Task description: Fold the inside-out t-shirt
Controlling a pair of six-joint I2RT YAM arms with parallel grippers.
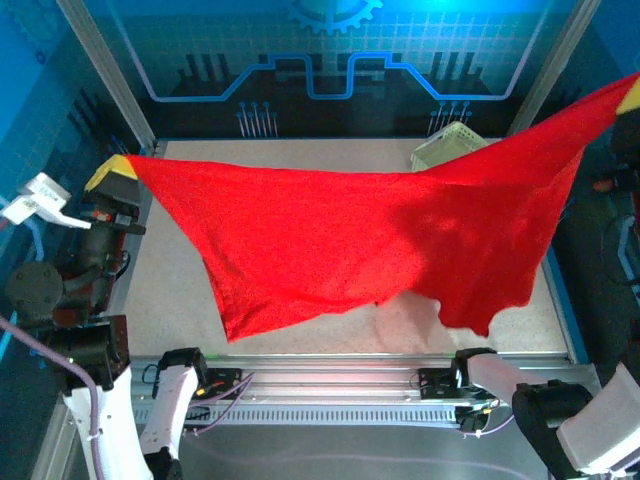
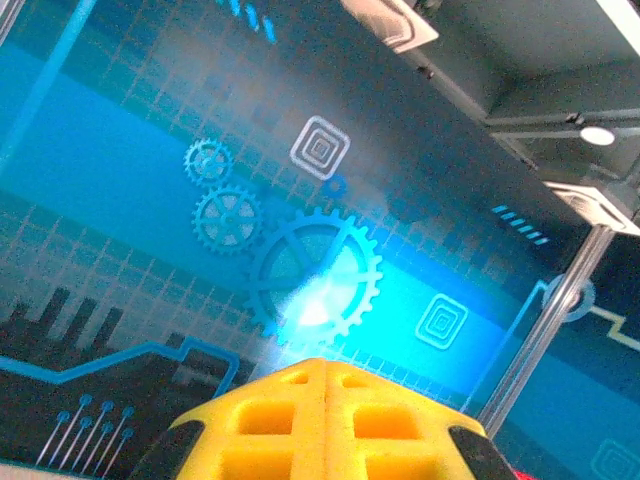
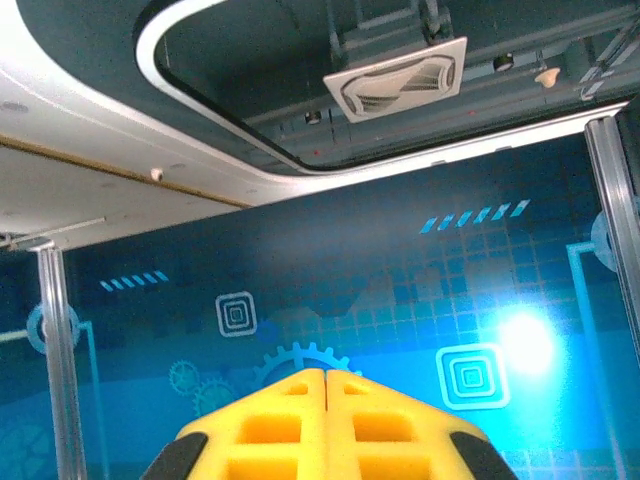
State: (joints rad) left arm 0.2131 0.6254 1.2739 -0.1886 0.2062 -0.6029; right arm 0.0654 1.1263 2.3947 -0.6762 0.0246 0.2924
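Note:
The inside-out t-shirt (image 1: 370, 240), plain bright red, hangs stretched in the air above the table in the top external view. My left gripper (image 1: 113, 171) pinches its left corner, yellow fingers pressed together. Its other corner runs up to my right gripper (image 1: 631, 96) at the top right edge. The lower hem sags toward the near side of the table. In the left wrist view the yellow fingers (image 2: 270, 420) of that gripper (image 2: 322, 365) are shut and tilted up at the back wall. The right gripper (image 3: 326, 373) is likewise shut, aimed at wall and ceiling.
A pale yellow-green lattice basket (image 1: 447, 146) stands at the back right of the table (image 1: 170, 270), partly behind the cloth. Metal frame posts (image 1: 105, 70) rise at the back corners. An aluminium rail (image 1: 330, 380) runs along the near edge by the arm bases.

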